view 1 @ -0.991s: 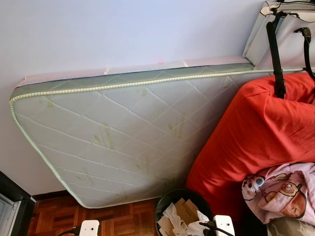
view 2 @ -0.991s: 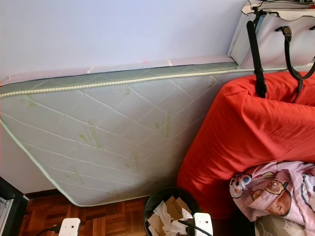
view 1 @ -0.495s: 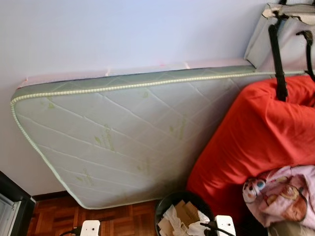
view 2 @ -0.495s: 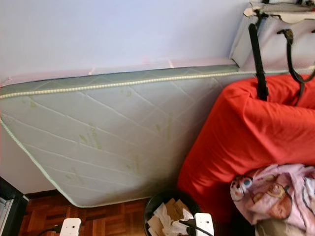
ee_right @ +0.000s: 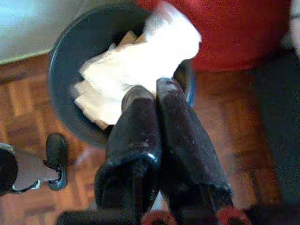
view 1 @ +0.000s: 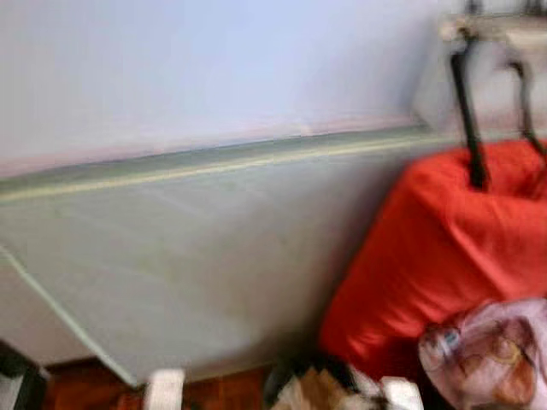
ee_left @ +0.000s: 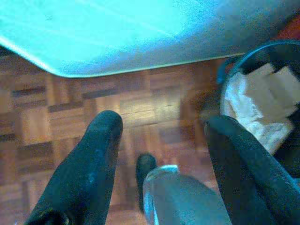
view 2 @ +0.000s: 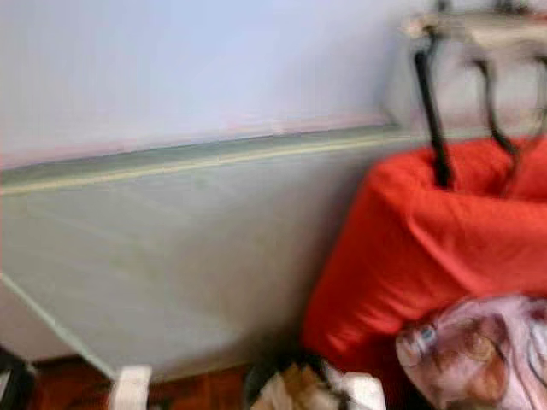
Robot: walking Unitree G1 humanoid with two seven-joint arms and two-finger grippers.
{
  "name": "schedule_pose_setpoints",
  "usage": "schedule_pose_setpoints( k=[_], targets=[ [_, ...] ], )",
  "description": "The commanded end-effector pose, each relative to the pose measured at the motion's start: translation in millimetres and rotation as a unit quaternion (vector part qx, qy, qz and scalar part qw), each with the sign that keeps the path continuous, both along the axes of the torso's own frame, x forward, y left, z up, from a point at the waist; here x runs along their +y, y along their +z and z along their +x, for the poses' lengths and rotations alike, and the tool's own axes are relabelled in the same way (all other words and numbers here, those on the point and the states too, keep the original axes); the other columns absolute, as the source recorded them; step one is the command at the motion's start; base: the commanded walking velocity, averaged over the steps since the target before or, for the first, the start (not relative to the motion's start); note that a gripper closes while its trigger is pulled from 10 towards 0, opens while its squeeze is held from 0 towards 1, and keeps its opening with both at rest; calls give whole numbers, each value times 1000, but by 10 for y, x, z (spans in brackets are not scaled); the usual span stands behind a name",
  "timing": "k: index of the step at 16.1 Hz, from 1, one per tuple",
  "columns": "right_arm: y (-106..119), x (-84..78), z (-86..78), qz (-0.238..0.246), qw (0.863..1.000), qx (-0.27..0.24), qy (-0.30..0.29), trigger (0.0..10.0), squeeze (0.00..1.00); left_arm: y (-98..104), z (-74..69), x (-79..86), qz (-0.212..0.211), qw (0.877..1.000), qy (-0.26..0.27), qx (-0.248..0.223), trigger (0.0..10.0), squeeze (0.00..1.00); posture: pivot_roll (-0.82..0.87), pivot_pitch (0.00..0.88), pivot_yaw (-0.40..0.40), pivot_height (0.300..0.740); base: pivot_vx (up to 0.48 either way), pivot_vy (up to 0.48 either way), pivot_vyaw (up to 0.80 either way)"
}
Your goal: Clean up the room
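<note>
A dark round trash bin (ee_right: 63, 61) stuffed with white paper and cardboard (ee_right: 126, 70) stands on the parquet floor, at the foot of a leaning mattress (view 1: 197, 248). My right gripper (ee_right: 154, 91) hovers just above the bin's near rim, fingers closed on a piece of white paper. My left gripper (ee_left: 164, 124) is open over bare floor, with the bin (ee_left: 229, 75) off to one side. In the blurred eye views the bin (view 1: 312, 389) sits at the bottom edge.
A red beanbag (view 1: 436, 248) leans beside the mattress, with a pink patterned cloth (view 1: 487, 350) at its foot and a white handbag with black straps (view 1: 491, 34) on top. A dark cabinet corner (view 1: 17, 376) is at the lower left.
The eye views have shifted slightly and turned blurry, so the camera is moving. Mattress, beanbag and bin stay where they were.
</note>
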State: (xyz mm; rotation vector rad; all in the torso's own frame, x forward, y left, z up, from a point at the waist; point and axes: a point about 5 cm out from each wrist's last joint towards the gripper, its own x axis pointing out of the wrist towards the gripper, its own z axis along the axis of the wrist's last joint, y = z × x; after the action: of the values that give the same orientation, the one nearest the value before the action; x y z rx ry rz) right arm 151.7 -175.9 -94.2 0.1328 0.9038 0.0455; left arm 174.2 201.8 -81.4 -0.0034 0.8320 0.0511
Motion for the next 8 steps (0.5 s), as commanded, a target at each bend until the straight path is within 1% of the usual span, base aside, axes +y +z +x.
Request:
schedule_pose_setpoints(
  k=[1, 4, 6, 7, 8],
  targets=[
    [33, 124, 95, 13, 1000, -17, 10, 10000, 0, -42, -138, 113, 8, 1000, 17, 16, 10000, 0, 87, 0, -56, 740, 0, 0, 0],
    [44, 115, 104, 17, 999, -27, 9, 10000, 0, -26, -136, 112, -9, 998, 59, -10, 10000, 0, 101, 0, -68, 740, 0, 0, 0],
    [57, 109, 111, 23, 999, -38, 6, 10000, 0, -11, -131, 111, -15, 997, 75, -28, 10000, 0, 97, 0, -73, 740, 0, 0, 0],
    [70, 110, 119, 30, 998, -49, 4, 10000, 0, 4, -130, 116, -24, 994, 100, -48, 10000, 0, 96, 0, -76, 740, 0, 0, 0],
    [81, 109, 129, 33, 998, -59, 4, 10000, 0, 24, -120, 120, -22, 992, 107, -64, 10000, 0, 98, 0, -77, 740, 0, 0, 0]
  ],
)
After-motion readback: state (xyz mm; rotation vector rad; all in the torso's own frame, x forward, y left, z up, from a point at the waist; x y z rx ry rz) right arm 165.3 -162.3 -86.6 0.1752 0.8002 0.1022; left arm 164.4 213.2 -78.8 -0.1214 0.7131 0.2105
